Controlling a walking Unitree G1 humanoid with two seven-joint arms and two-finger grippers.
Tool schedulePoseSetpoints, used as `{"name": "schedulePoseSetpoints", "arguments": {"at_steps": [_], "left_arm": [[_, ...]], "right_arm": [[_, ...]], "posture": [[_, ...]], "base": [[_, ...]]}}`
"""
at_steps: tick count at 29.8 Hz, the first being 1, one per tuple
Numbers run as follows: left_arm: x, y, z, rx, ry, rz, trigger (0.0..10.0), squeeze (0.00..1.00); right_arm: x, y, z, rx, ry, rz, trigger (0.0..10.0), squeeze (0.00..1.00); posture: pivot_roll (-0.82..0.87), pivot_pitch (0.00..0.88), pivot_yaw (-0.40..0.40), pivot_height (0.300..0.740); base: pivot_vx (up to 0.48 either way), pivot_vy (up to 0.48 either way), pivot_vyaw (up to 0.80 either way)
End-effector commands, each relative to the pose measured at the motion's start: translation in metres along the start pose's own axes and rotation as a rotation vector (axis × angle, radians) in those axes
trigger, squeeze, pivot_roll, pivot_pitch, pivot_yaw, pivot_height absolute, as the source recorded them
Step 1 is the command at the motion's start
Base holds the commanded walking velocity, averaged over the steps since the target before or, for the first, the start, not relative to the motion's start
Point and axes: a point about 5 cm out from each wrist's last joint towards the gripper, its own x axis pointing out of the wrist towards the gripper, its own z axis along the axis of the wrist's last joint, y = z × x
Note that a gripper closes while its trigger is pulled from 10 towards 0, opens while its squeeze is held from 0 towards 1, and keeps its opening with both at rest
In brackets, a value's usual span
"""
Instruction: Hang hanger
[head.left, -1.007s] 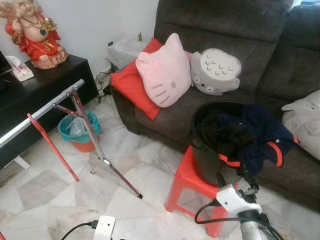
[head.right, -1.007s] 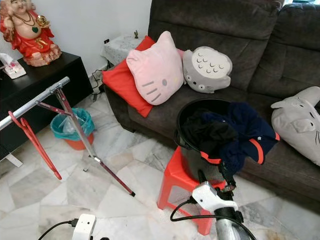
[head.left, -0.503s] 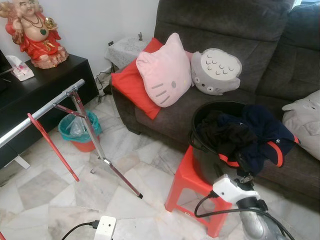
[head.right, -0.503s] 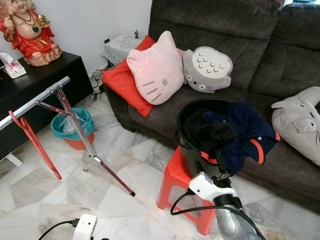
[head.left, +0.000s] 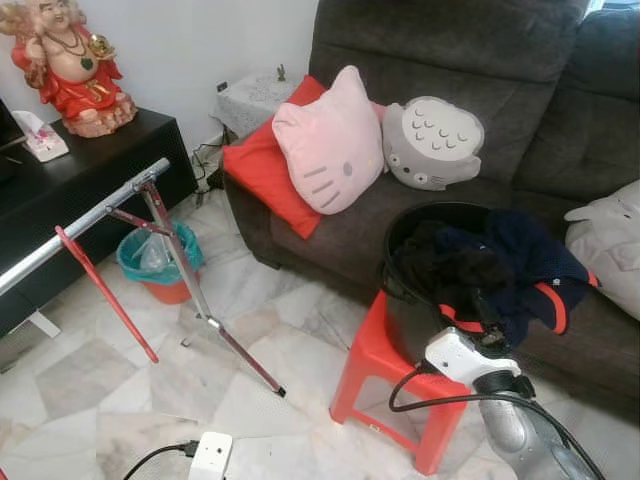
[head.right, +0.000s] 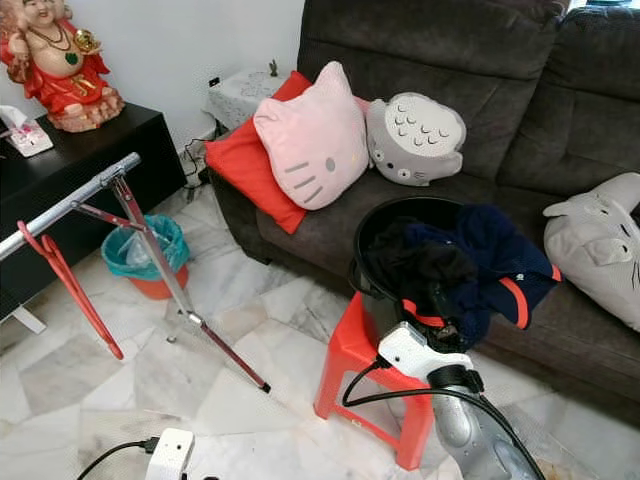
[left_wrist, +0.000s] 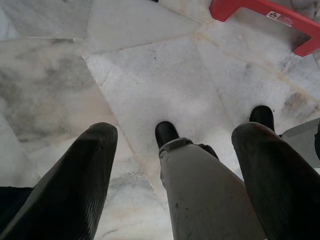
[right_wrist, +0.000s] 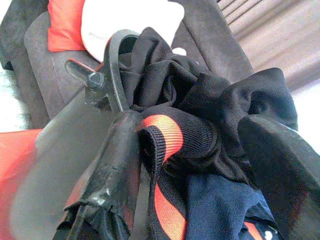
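Two jaws of the right gripper (right_wrist: 200, 165), spread apart, straddle the orange-banded black cuff (right_wrist: 175, 140) at the bucket's near rim, the red hanger (head.left: 105, 295) hanging far left.

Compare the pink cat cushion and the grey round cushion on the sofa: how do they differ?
The pink cat cushion is the larger, with pointed ears; the grey round cushion is smaller and oval. The pink one leans on a red cushion, the grey one on the sofa backrest. Both stand propped up, side by side.

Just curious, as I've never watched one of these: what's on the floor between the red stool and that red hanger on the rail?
In the eye views, the drying rack's slanted leg crosses marble floor between hanger and stool.
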Motion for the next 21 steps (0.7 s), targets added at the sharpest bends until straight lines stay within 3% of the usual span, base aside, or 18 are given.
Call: {"name": "schedulePoseSetpoints", "arguments": {"at_steps": [1, 21], "left_arm": [[-0.0006, 0.0026, -0.0011, 0.009, 0.004, 0.004, 10.0, 0.00], [-0.0006, 0.0029, -0.0009, 0.015, 0.004, 0.002, 10.0, 0.00]], "right_arm": [[0.0010, 0.0015, 0.0012, 0.012, 0.007, 0.011, 0.0, 0.00], [0.0022, -0.0060, -0.0050, 0.012, 0.066, -0.047, 0.0, 0.00]], "posture": [[-0.07, 0.000, 0.035, 0.740], [-0.07, 0.001, 0.036, 0.740]], "base": [[0.000, 0.000, 0.00], [0.000, 0.000, 0.00]]}}
